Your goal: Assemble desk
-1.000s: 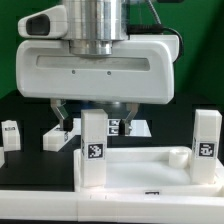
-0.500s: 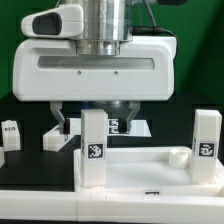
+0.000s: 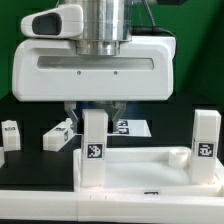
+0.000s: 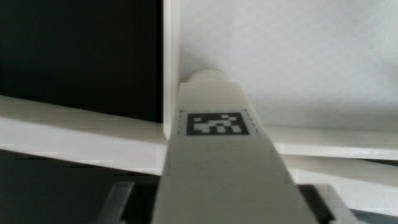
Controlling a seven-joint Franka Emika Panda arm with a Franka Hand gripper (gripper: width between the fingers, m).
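— Right, findings from nine o'clock across, exterior view. What lies loose?

— Three items. The far-left leg (image 3: 10,133) lies flat on the black bench (image 3: 30,165) at nine o'clock. The second loose leg (image 3: 58,134) lies near it, toward the centre. A third piece shows at the left edge of the frame. All are apart from the hand and, I judge, staged for later fitting.

— Centre?

— The hand (image 3: 94,115) hangs straight down over the near post leg (image 3: 94,150), which stands upright at the nine o'clock end of the tabletop (image 3: 140,172). The jaws stand either side of the post's top. The wrist view confirms alignment: the hand (image 4: 217,200) is centred on the post, with the post's tag (image 4: 217,123) in plain sight.

— Closed on it?

— Yes. The jaws sit close to the post, and contact is visible in both views.

— Reason for the arrangement?

— Judged: the tabletop lies rim-up so legs enter from above. A top-down hold would suit turning the post into its seat.

— Further right?

— The marker board (image 3: 133,127) lies flat behind, at the tabletop's twelve o'clock. The right post leg (image 3: 207,148) stands upright at the three o'clock end, well apart from the hand and apparently seated.
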